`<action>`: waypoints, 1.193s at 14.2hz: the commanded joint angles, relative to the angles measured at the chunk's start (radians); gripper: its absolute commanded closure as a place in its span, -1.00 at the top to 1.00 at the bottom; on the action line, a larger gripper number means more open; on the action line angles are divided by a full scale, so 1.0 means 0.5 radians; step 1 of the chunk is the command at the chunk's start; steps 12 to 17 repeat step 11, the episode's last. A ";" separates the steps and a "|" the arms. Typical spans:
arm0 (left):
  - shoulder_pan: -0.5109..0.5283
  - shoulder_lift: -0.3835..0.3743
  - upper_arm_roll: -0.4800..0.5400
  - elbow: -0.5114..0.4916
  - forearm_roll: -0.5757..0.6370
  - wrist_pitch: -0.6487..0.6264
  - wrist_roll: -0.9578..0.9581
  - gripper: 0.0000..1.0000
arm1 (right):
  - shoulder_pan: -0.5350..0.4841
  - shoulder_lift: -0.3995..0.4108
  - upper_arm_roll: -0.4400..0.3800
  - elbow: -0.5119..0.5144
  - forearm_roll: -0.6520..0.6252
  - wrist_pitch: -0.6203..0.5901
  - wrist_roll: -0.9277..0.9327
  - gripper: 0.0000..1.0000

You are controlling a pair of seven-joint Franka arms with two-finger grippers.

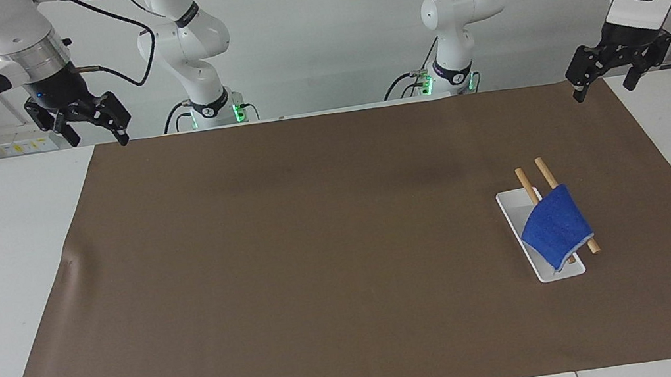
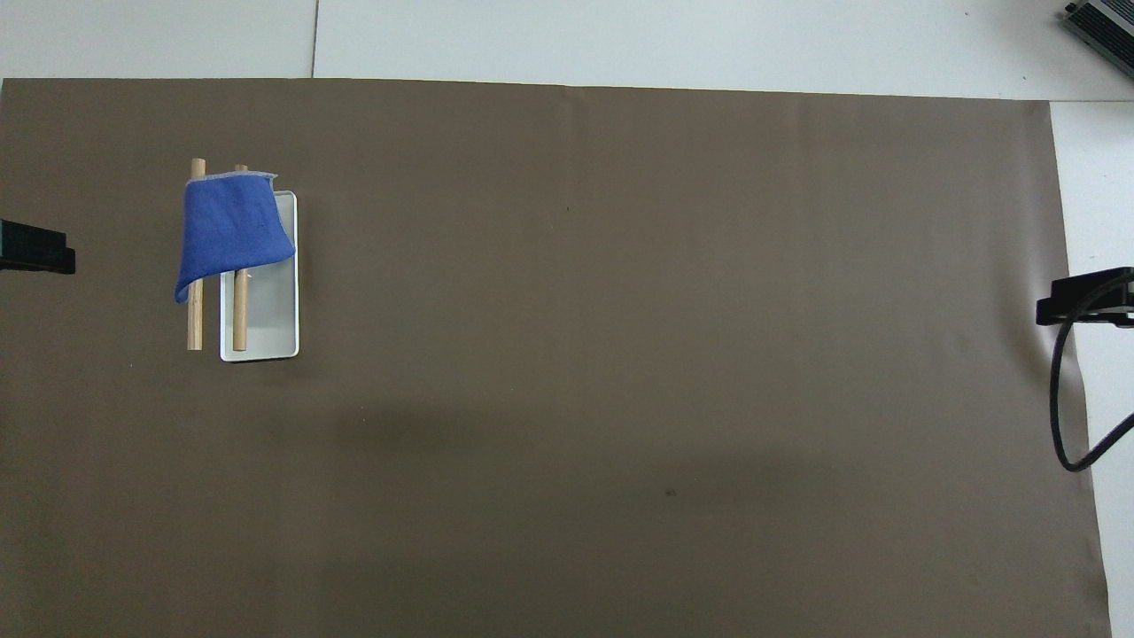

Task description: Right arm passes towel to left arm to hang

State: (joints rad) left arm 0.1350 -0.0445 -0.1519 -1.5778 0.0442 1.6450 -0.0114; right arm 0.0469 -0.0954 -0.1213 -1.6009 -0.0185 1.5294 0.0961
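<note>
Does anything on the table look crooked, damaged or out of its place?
Only a little. The towel hangs askew over the two wooden rods of the rack, one corner drooping onto the white tray. Nothing looks spilled or damaged. The left gripper and right gripper are both up at the mat's corners, open.

**Blue towel draped on the rack**

The towel (image 1: 555, 225) (image 2: 232, 232), bright blue terry with pale grey edging, hangs folded over two wooden rods (image 1: 545, 173) (image 2: 196, 323) above a white tray (image 1: 514, 205) (image 2: 273, 319), toward the left arm's end of the table, one corner drooping lower.
</note>
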 commanded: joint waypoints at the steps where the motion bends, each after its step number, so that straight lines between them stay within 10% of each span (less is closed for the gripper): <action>1: -0.006 -0.031 0.015 -0.050 -0.049 0.042 0.035 1.00 | 0.007 -0.046 -0.012 -0.041 -0.009 0.018 -0.054 1.00; 17: -0.009 -0.031 0.015 -0.053 -0.049 0.039 0.035 1.00 | 0.014 -0.067 0.000 -0.087 -0.055 0.031 -0.131 1.00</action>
